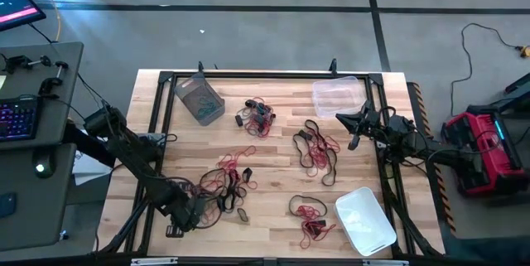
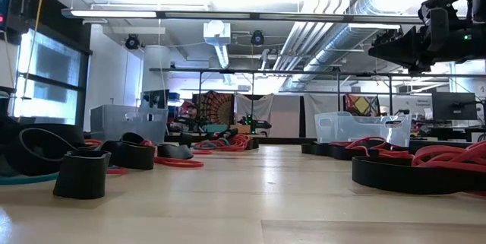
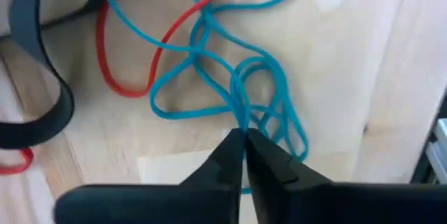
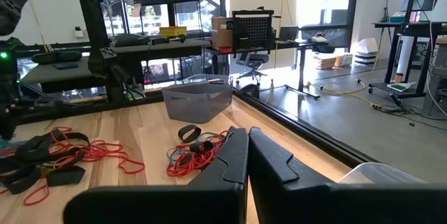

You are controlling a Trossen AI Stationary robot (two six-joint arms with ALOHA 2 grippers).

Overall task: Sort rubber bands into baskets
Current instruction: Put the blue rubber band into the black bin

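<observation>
Red, teal-blue and black rubber bands lie in loose heaps on the wooden table; one heap is near the front left. My left gripper points down at that heap's near-left edge, shut on a tangled teal-blue rubber band that lies on the wood, crossed by a red band. Three baskets stand on the table: a grey-tinted one at the far left, a clear one at the far right, and a whitish one at the near right. My right gripper waits shut and level at the right edge. My left gripper pinches a bunch of the teal-blue band's strands between its two fingertips, coming from above and pointing down. Several strands run together there. The band's loops lie slack on the table around the fingers.
More band heaps lie at the far middle, right of centre and at the near right. A wide black band lies beside the teal one. A black frame runs round the table. Bare wood shows between the heaps.
</observation>
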